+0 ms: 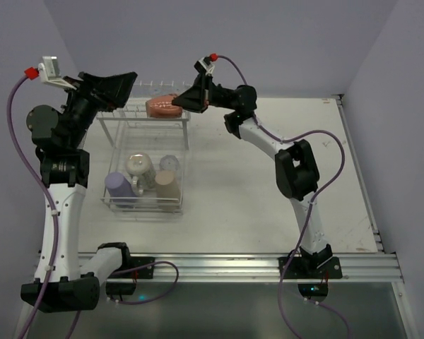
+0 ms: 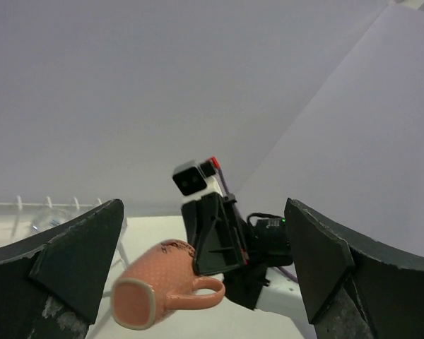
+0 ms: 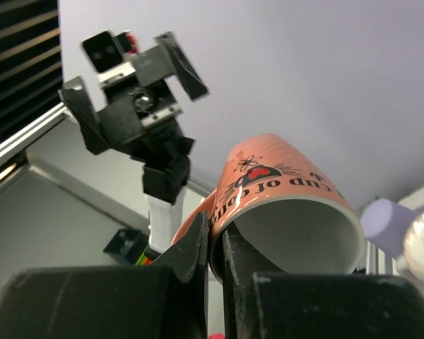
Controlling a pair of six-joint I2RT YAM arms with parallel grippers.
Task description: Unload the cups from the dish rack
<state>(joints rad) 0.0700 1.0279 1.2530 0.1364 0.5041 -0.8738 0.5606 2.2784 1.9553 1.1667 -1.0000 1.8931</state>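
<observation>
Salmon-pink mug [image 3: 283,191] lies on its side, gripped at the rim by the right gripper [image 3: 215,236]. The jaws are nearly closed, with one finger inside the mouth and the other on the outer wall just beside the handle. The mug body extends forward from the jaws, over the raised upper shelf of the white wire dish rack [image 1: 110,157]. Whether it rests on the shelf or is lifted clear of it cannot be told.

The left gripper [image 1: 120,90] is spread wide and holds nothing. In its wrist view the mug sits ahead of and below the gap between the jaws, well apart from both fingers, with the right gripper directly beyond it.

Below and ahead of the right jaws, the lower basket holds four more cups:
- a lavender cup [image 1: 119,185]
- a tan tumbler [image 1: 167,188]
- a rounded pale cup [image 1: 140,167]
- a small greyish cup [image 1: 169,162]

What the last two are made of is unclear.

Progress: unloading appears to be at its start. No cup is seen set down outside the rack. One cup is in hand but not yet delivered, and the four in the basket are still to be removed.
</observation>
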